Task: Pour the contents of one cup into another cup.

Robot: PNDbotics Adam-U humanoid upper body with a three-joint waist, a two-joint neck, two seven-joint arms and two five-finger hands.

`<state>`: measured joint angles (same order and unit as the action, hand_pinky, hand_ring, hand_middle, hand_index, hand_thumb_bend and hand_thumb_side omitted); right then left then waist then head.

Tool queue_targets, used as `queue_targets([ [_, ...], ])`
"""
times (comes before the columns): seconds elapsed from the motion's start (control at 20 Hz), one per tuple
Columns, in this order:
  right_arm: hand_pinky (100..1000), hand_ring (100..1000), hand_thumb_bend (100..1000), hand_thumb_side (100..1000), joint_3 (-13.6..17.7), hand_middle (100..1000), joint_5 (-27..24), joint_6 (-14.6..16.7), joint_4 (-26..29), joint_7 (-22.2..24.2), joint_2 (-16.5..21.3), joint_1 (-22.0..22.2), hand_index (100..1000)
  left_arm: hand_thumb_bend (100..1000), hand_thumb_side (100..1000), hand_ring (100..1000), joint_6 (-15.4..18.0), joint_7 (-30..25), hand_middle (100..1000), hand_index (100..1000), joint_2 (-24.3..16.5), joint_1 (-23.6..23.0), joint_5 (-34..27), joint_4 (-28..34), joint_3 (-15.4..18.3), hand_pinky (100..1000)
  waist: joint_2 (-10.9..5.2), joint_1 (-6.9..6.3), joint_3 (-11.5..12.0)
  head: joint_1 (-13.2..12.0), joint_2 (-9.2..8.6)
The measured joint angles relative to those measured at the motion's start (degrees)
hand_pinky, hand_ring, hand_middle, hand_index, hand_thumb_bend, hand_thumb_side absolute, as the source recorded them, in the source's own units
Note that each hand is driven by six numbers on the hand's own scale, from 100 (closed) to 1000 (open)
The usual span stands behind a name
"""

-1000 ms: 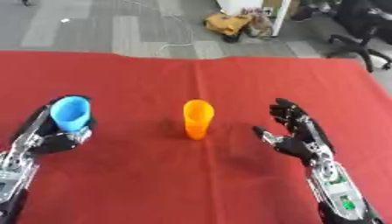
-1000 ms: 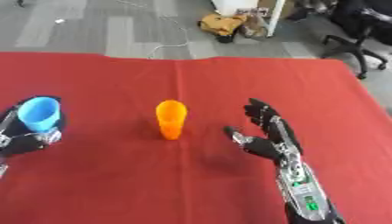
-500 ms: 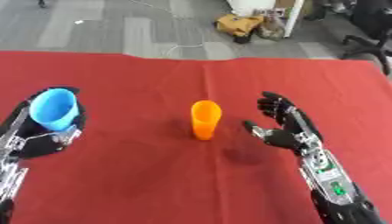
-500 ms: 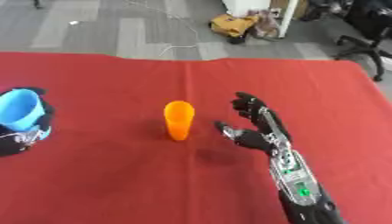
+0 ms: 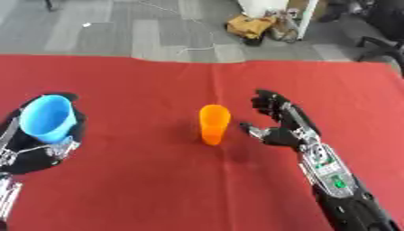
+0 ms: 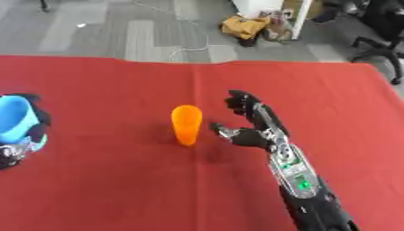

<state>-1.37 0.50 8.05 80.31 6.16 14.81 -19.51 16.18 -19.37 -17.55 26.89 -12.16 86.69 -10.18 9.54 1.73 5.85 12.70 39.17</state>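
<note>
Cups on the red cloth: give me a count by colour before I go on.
Blue cup, held in the left hand: 1
Orange cup, standing free beside the open right hand: 1
Total: 2 cups

An office or lab: grey carpet floor (image 5: 118, 31), black swivel chair (image 6: 378, 27), loose cable (image 5: 193, 45).

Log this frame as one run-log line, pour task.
phase: pre-pour | left robot hand: holding blue cup, upright | right robot hand: open, beside orange cup, not touching | orange cup: upright on red cloth
</note>
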Motion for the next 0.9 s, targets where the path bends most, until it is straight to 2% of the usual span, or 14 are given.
queue_targets([
  [0.05, 880, 824, 524, 100, -0.21, 745, 0.03, 0.12, -0.34, 0.26, 0.01, -0.24, 889, 100, 100, 598, -0.19, -0.1, 420, 766, 0.06, -0.1, -0.28, 0.54, -0.11, 611, 0.0, -0.06, 0.08, 0.08, 0.0],
  [0.55, 879, 823, 530, 100, -1.55, 744, 0.54, 1.17, -3.94, 2.07, -0.34, -2.67, 888, 100, 100, 600, -1.64, -1.36, 422, 768, 1.5, -0.32, -2.18, 3.38, -0.92, 622, -0.04, -0.92, 1.39, 1.02, -0.01],
  [0.6, 879, 823, 560, 100, -1.58, 743, 0.6, 1.25, -4.27, 2.14, -0.47, -2.76, 888, 115, 100, 601, -1.72, -1.44, 423, 768, 1.52, -0.33, -2.32, 3.68, -0.99, 623, -0.04, -0.94, 1.58, 1.05, -0.02],
  [0.65, 879, 823, 530, 100, -1.68, 744, 0.66, 1.32, -4.62, 2.21, -0.54, -2.94, 888, 100, 100, 601, -1.81, -1.53, 423, 768, 1.52, -0.37, -2.46, 3.91, -1.06, 623, -0.04, -0.94, 1.64, 1.07, -0.02],
  [0.9, 879, 822, 531, 100, -2.28, 743, 0.91, 1.87, -6.02, 2.82, -1.17, -3.75, 887, 100, 100, 603, -2.27, -2.06, 425, 770, 1.96, -0.38, -2.92, 4.74, -1.56, 627, -0.11, -1.05, 1.95, 1.25, -0.03],
])
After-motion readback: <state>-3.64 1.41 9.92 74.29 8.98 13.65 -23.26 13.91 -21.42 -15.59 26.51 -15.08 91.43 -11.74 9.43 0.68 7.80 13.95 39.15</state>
